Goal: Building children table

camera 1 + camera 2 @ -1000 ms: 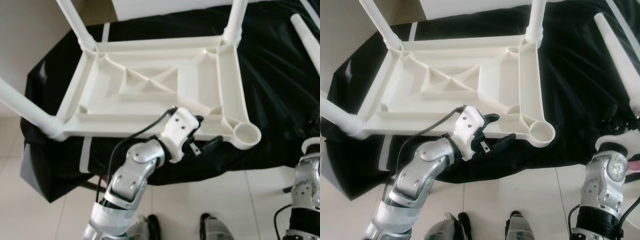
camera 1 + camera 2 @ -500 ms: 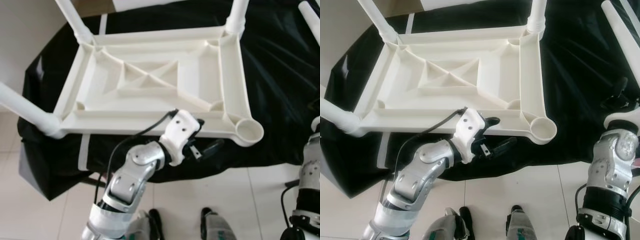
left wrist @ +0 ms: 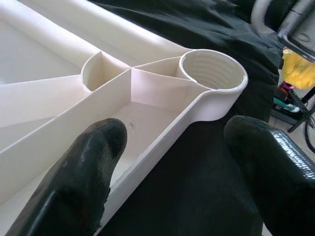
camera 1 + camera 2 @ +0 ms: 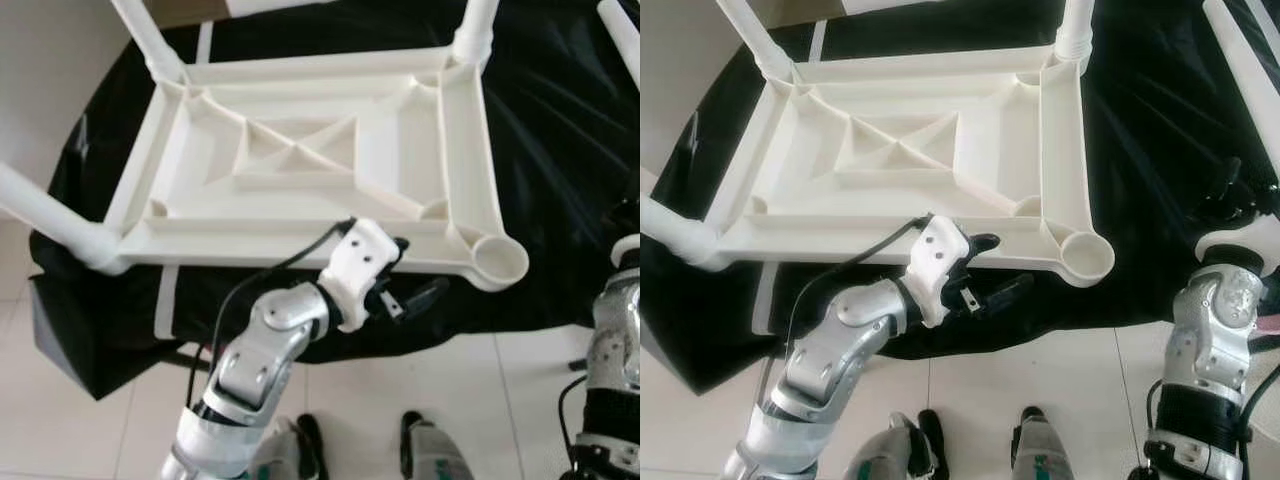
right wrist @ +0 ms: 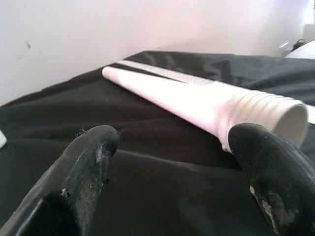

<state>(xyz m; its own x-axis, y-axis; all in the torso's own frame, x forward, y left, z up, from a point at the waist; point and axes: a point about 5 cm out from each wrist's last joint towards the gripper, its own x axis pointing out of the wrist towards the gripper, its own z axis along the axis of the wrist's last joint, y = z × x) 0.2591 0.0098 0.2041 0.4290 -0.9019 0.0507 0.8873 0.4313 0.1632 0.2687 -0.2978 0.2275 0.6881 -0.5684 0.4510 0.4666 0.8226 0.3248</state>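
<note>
The upturned table top (image 4: 320, 170) lies on the black-draped surface (image 4: 560, 150), 3 legs fitted and the socket (image 4: 499, 262) at its near right corner unfilled. The loose leg (image 5: 206, 105) lies towards the surface's right edge. To do this step well, grip that leg mid-shaft and bring its ribbed end squarely over the socket. The right end effector (image 5: 182, 162) is spread wide, holding nothing, just short of the leg. The left end effector (image 3: 172, 162) is also wide open and empty at the tabletop's near rim.
</note>
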